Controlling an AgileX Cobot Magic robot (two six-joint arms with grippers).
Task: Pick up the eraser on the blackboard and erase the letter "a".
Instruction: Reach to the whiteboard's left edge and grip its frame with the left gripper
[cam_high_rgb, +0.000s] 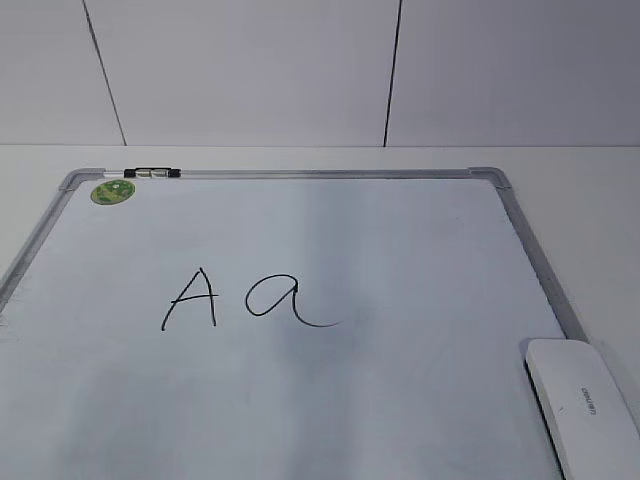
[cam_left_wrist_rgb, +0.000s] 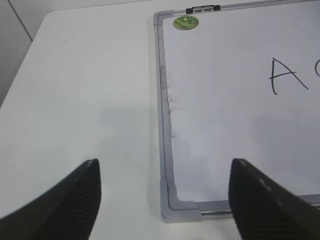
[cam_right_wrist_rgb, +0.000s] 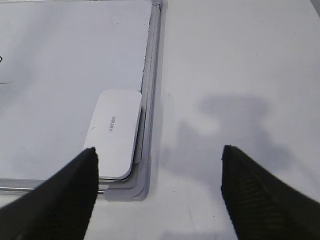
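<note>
The blackboard (cam_high_rgb: 400, 300) is a white board with a silver frame, lying flat on the table. The cursive letter "a" (cam_high_rgb: 285, 300) is near its middle, right of an angular capital "A" (cam_high_rgb: 192, 298). The white eraser (cam_high_rgb: 582, 405) lies at the board's near right corner, over the frame; it also shows in the right wrist view (cam_right_wrist_rgb: 114, 131). My right gripper (cam_right_wrist_rgb: 158, 197) is open and empty, above the table just near and right of that corner. My left gripper (cam_left_wrist_rgb: 164, 200) is open and empty above the board's near left corner (cam_left_wrist_rgb: 182, 207). Neither gripper shows in the exterior view.
A green round sticker (cam_high_rgb: 112, 191) and a small black-and-silver clip (cam_high_rgb: 153, 173) sit at the board's far left corner. White table (cam_left_wrist_rgb: 85, 100) surrounds the board; a panelled wall (cam_high_rgb: 300, 70) stands behind.
</note>
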